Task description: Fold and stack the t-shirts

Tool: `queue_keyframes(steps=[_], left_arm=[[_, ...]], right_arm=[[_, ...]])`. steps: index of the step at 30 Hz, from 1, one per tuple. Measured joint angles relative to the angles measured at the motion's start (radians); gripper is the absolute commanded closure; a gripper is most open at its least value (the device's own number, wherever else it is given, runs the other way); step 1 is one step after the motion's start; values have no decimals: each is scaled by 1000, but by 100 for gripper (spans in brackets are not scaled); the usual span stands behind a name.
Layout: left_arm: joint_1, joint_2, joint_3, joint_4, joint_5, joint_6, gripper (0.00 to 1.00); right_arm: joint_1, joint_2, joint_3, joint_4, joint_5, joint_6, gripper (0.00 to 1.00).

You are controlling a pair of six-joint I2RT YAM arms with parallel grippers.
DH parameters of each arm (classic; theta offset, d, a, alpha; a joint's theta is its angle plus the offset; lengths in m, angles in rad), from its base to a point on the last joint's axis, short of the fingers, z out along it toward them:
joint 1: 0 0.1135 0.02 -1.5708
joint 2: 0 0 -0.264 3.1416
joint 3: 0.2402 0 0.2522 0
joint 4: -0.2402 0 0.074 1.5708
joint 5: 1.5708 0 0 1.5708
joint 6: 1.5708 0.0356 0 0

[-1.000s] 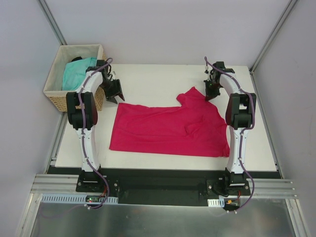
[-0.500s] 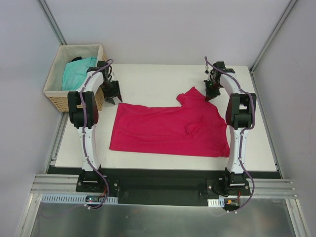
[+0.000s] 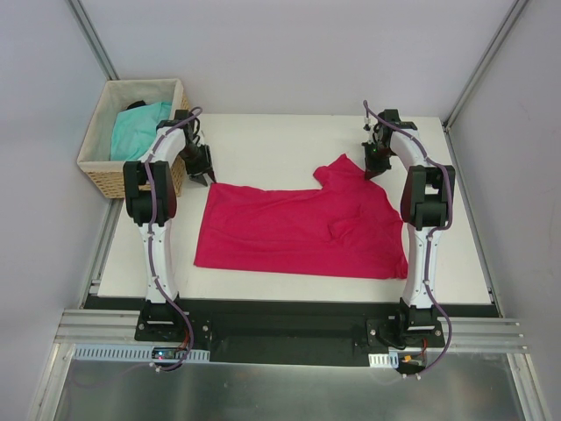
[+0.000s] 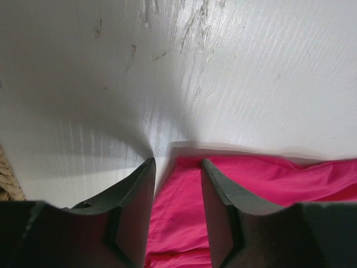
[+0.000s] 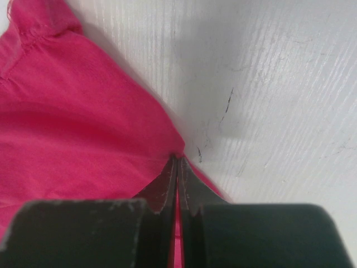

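The crimson-pink t-shirt [image 3: 298, 228] lies spread on the white table, one sleeve pointing to the far right. My right gripper [image 3: 372, 172] is shut on the shirt's far right edge; in the right wrist view the fabric [image 5: 72, 128] is pinched between the closed fingers [image 5: 177, 167]. My left gripper [image 3: 205, 175] is open at the shirt's far left corner; in the left wrist view the corner [image 4: 184, 212] lies between the two fingers [image 4: 177, 164]. The turquoise t-shirt [image 3: 136, 127] lies crumpled in the wicker basket.
The wicker basket [image 3: 105, 171] stands at the table's far left corner, close beside my left arm. Bare white table [image 3: 280, 145] lies beyond the shirt, and white walls enclose the cell.
My left gripper has come down a little and partly closed, at the shirt's far left corner. The right gripper and the shirt have not moved.
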Motion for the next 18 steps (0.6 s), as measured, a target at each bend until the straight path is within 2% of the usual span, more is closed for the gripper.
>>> queue_keyframes(steps=[1, 4, 11, 18], left_arm=[[0, 0, 0, 0, 1, -2, 74], [0, 0, 0, 0, 2, 0, 76], [0, 0, 0, 0, 14, 0, 66], [0, 0, -2, -3, 40, 0, 65]], right_arm=[[0, 0, 0, 0, 0, 0, 99], [0, 0, 0, 0, 0, 0, 99], [0, 0, 2, -8, 0, 0, 99], [0, 0, 2, -11, 0, 0, 99]])
